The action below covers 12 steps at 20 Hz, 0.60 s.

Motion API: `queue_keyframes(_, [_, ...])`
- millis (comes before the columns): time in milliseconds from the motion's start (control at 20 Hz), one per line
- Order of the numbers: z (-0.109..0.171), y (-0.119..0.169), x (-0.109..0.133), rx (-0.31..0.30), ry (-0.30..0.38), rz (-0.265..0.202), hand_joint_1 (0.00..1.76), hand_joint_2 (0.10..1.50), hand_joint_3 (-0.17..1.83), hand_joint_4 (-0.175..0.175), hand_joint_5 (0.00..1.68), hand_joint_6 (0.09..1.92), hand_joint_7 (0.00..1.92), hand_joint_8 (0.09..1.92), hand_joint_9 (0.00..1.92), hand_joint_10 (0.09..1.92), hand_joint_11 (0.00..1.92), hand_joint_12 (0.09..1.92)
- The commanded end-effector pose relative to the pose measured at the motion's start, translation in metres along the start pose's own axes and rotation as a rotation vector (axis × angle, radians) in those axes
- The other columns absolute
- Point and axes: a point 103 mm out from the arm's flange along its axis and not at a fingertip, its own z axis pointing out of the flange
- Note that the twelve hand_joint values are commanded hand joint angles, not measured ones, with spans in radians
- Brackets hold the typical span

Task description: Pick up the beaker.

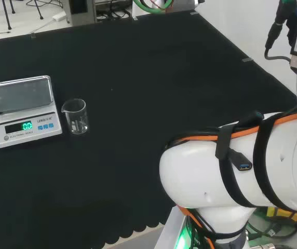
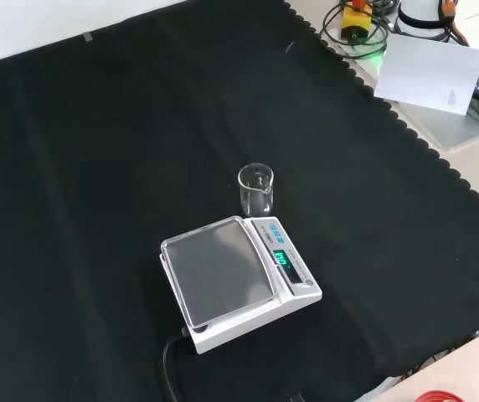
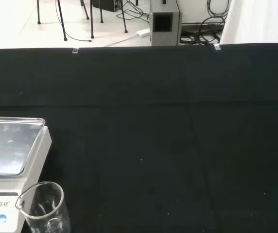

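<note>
glass: beaker [image 1: 75, 116] is clear, upright and looks empty, so its walls are hard to pick out against the cloth.
scale: in the head view a white digital scale [image 1: 26, 110] with a lit display sits at the left, at 9 o'clock from the beaker and just beside it; whether they touch cannot be told.
beaker position: in the front view the beaker [image 2: 255, 189] stands at 12 to 1 o'clock from the scale [image 2: 238, 278], near the middle of the black cloth [image 2: 97, 167].
arm: white links [image 1: 252, 166] sit at 4 o'clock in the head view, well apart from the beaker.
hand: state cannot be told.
wrist view: beaker [image 3: 44, 207] close, scale [image 3: 8, 160] just beyond it.
risk 1: judged, an approach from the scale side could nudge the scale or catch its pan.
risk 2: judged, a sideways brush could tip the light beaker or slide it on the cloth.
risk 3: judged, smooth glass may slip if gripped near the rim.
</note>
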Motion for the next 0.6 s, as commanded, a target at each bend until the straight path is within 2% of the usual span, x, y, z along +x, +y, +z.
queue_keyframes(50, [0.001,0.002,-0.004,-0.008,-0.005,0.0,0.58,0.55,0.43,-0.001,0.22,0.3,0.27,0.72,0.36,0.81,0.02,1.45])
queue_keyframes(200, [0.005,0.01,0.001,-0.001,0.022,0.007,0.57,0.62,0.29,-0.001,0.27,0.18,0.26,0.72,0.34,0.83,0.0,1.49])
queue_keyframes(350, [0.019,0.023,0.001,0.004,-0.006,-0.002,0.57,0.63,0.27,-0.001,0.28,0.16,0.26,0.73,0.34,0.83,0.0,1.5])
queue_keyframes(600, [0.079,0.071,0.01,0.069,0.007,-0.03,0.58,0.65,0.22,-0.001,0.27,0.1,0.25,0.72,0.35,0.82,0.0,1.51])
